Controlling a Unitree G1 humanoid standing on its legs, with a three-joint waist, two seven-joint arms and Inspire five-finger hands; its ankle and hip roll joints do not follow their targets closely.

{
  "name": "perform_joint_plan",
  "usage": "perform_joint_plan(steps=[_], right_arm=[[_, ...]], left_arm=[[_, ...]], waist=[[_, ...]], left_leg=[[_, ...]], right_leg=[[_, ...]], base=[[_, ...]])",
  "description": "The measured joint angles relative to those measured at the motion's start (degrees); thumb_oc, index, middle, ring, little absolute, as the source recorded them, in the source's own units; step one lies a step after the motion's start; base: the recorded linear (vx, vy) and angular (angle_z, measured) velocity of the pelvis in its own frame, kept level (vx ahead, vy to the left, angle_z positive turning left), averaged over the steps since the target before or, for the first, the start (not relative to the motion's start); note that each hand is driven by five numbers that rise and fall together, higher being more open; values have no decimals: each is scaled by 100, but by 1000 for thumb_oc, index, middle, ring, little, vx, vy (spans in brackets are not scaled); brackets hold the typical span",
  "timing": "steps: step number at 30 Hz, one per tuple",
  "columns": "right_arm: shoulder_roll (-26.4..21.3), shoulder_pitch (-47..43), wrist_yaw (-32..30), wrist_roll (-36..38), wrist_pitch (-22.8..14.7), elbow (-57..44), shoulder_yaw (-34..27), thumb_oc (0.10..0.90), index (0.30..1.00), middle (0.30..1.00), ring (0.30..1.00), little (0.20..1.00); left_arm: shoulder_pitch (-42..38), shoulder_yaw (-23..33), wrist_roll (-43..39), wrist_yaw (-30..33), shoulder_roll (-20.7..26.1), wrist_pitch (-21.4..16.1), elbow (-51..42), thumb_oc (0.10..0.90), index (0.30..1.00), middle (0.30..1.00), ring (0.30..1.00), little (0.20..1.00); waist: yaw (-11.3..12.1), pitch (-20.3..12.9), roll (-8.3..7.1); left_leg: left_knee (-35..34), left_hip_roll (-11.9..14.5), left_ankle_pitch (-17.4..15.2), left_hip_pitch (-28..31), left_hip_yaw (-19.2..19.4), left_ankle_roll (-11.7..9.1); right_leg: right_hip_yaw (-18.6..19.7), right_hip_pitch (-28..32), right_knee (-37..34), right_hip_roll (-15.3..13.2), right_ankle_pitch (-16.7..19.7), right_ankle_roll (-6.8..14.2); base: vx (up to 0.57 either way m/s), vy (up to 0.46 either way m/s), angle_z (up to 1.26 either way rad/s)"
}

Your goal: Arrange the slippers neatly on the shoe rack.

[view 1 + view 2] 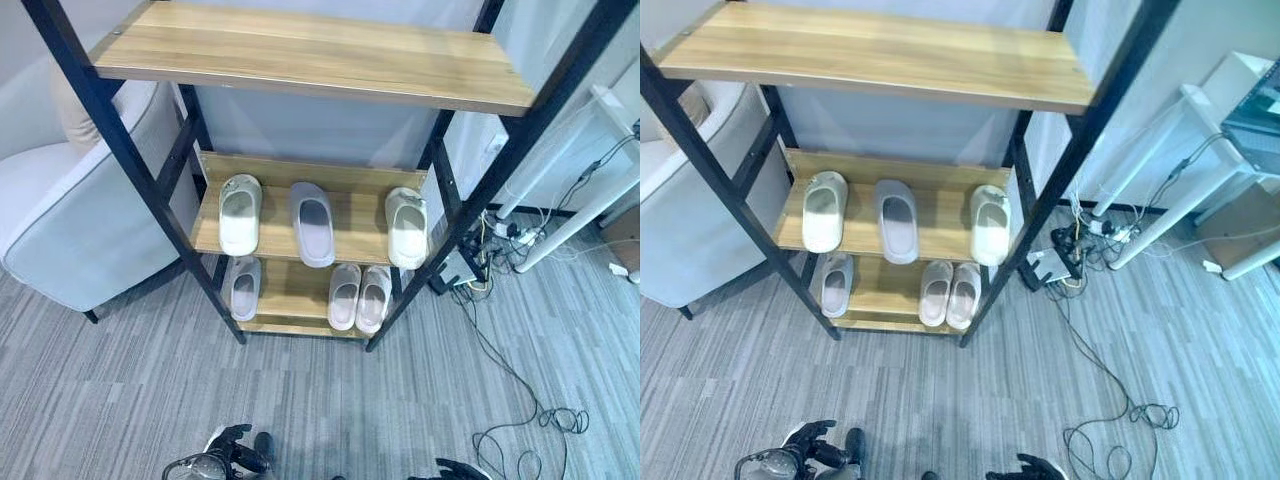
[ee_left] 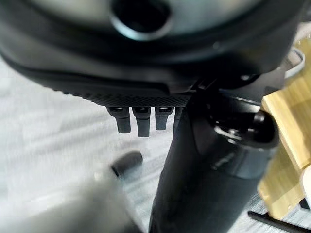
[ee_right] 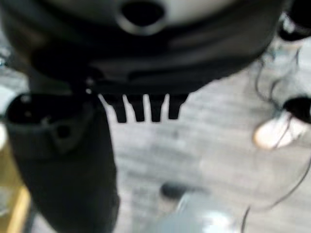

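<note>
Grey carpet (image 1: 330, 400) fronts the shoe rack (image 1: 300, 50) — six slippers (image 1: 312, 222) shelved, well beyond both sets of fingers; left hand (image 2: 146, 119) and right hand (image 3: 146, 109) extended, holding nothing.

Even, soft indoor light falls across the shoe rack (image 1: 320, 55), its top shelf shading those below; both wrist views blur heavily up close, straight lines bowing toward frame edges.

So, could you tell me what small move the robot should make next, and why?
Probably reach the left hand toward the lone slipper on the bottom shelf. Its likely match, the grey slipper, lies between two cream slippers a shelf above, and both hands, right hand included, hang low and empty.
</note>
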Motion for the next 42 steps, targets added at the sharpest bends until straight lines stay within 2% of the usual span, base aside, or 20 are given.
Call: perform_joint_plan(steps=[2,3,6,7,8,9,11,16,19,22,33,34,35,37,39,42], right_arm=[[40,-15,3,0,-92,-411,-1,800,900,900,900,900],[47,7,2,-1,-115,-617,1,800,900,900,900,900],[54,-24,3,-9,-197,-844,3,800,900,900,900,900],[57,-32,2,-10,-198,-851,5,800,900,900,900,900],[55,17,-1,-10,-191,-844,0,800,900,900,900,900],[54,22,-6,-11,-186,-826,-6,800,900,900,900,900],[17,111,-14,-14,-159,-795,-5,800,900,900,900,900],[-114,265,-13,-65,-164,-1237,139,800,900,900,900,900],[-263,400,-5,-156,-177,-1764,371,800,900,900,900,900],[-237,408,9,-243,-196,-1782,488,800,900,900,900,900],[-81,716,130,-111,-160,-865,532,800,900,900,900,900],[-75,659,126,-85,-119,-728,490,800,900,900,900,900],[101,528,132,259,-218,-94,335,800,900,900,900,900],[375,273,103,587,-47,941,-13,800,900,900,900,900],[384,295,119,696,30,1166,-54,800,900,900,900,900],[391,307,119,690,20,1170,-118,800,900,900,900,900]], left_arm=[[32,-14,8,8,34,18,-32,800,900,900,900,900],[36,-6,9,12,70,21,-35,800,900,900,900,900],[115,0,20,28,185,20,-27,800,900,900,900,900],[143,1,40,23,195,23,1,800,900,900,900,900],[204,0,64,25,210,28,78,800,900,900,900,900],[257,-2,66,23,206,43,74,800,900,900,900,900],[534,79,50,32,132,29,-23,800,900,900,900,900],[715,103,175,34,94,51,-54,800,900,900,900,900],[762,84,256,125,15,53,-72,800,900,900,900,900],[783,38,296,145,-3,54,-162,800,900,900,900,900],[857,41,302,152,-39,55,-146,800,900,900,900,900],[862,44,373,143,-46,55,-55,800,900,900,900,900],[848,42,-104,47,-35,53,-45,800,900,900,900,900],[829,36,-516,-63,-75,44,-55,800,900,900,900,900],[837,50,-575,-141,-105,14,-68,800,900,900,900,900],[844,51,-732,-142,-106,6,-56,800,900,900,900,900]], waist=[[5,58,94],[4,60,137],[14,55,185],[-5,53,193],[-21,16,148],[-26,-6,131],[38,-125,237],[20,-252,333],[6,-411,323],[13,-490,284],[-14,-618,253],[-6,-685,263],[12,-691,254],[111,-750,236],[212,-757,257],[198,-754,284]], left_leg=[[-50,-39,-56,104,111,132],[-65,-67,-116,175,102,217],[-190,-113,-157,366,82,300],[-250,-113,-90,423,62,242],[-303,-176,-67,482,-7,221],[-327,-205,-57,527,-43,205],[-376,-132,-69,572,-48,160],[-377,-38,-115,663,-39,9],[-380,-10,-148,767,-57,-54],[-380,-17,-142,782,-81,-63],[-399,-50,-141,836,-114,-66],[-397,-33,-147,873,-15,-61],[-378,-20,-145,894,4,-64],[-378,-21,-148,904,-58,-73],[-381,-24,-166,895,-92,-85],[-379,-23,-163,894,-124,-89]], right_leg=[[-23,-337,664,-73,-179,145],[-110,-390,663,-163,-280,166],[-264,-519,210,-304,-263,187],[-284,-575,65,-305,-232,168],[-299,-624,-193,-301,207,160],[-313,-595,-237,-315,468,127],[-329,-305,-722,-214,735,-73],[-376,79,-1346,-123,1024,-157],[-416,206,-1399,-93,1025,-149],[-431,233,-1398,-85,1024,-150],[-441,292,-1400,-139,1003,-122],[-340,290,-1401,-131,1011,-135],[-642,323,-1402,-183,1008,-126],[-735,364,-1400,-183,984,-120],[-801,375,-1400,-189,957,-117],[-839,390,-1400,-188,953,-124]], base=[[66,159,-34],[102,129,-18],[78,74,3],[49,37,28],[30,18,41],[71,19,34],[78,-9,4],[57,-26,-2],[21,-18,1],[4,-24,3],[0,-14,1],[0,0,0],[17,4,10],[51,19,17],[48,18,12],[38,15,7]])
